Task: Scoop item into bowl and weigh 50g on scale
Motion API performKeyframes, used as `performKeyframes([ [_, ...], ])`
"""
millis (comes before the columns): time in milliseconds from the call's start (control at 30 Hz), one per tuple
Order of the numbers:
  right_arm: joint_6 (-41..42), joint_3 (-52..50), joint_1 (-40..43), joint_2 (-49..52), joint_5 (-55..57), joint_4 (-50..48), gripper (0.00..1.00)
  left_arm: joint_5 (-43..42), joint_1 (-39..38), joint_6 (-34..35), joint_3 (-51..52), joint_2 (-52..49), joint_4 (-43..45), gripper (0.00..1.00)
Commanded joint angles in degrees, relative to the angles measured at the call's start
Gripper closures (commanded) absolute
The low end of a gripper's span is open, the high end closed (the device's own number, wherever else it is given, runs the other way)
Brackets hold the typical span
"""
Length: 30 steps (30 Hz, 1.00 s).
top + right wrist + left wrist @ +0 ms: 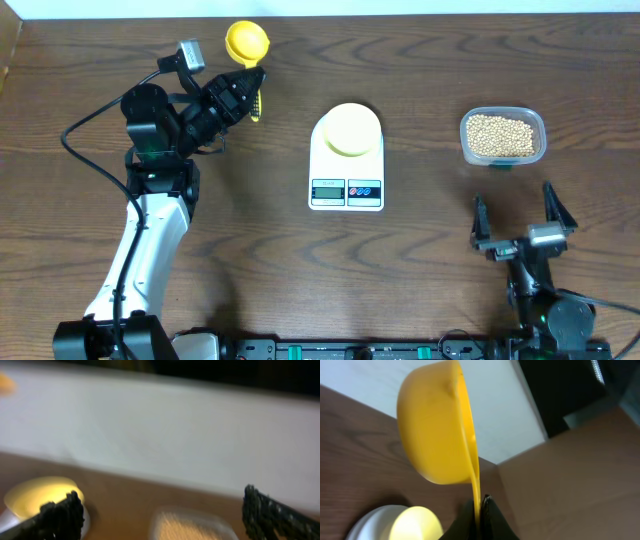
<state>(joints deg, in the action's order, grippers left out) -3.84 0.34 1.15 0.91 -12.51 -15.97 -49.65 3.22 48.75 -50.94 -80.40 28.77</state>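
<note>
Across the brown surface (250, 260) I see the bowl (350, 128) on the scale (346, 190) at centre, beans (500, 136) in a tub (541, 122) upper right, my left gripper (250, 90) pinching the scoop (246, 42) upper left, my right gripper (522, 215) spread.

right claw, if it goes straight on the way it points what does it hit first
Can't say for sure if it hits anything: in the right wrist view the clear tub of beans lies low in the frame, between the fingers of the open right claw. Height is unclear, so the claw could pass above its rim.
</note>
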Motion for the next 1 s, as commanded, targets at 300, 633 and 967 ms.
performKeyframes([
  [300,9.79,20.9,-0.28,16.52,-11.61,-10.6,0.01,0.26,-4.72,3.91,0.02,0.9,7.54,0.93],
  [633,10.4,56.89,-0.81,53.31,-41.92,17.97,0.01,4.81,-6.01,17.62,0.02,0.9,8.17,0.93],
  [967,48.46,57.48,-6.78,72.02,-60.33,-27.06,0.01,10.25,-10.25,17.97,0.02,0.9,13.99,0.93],
])
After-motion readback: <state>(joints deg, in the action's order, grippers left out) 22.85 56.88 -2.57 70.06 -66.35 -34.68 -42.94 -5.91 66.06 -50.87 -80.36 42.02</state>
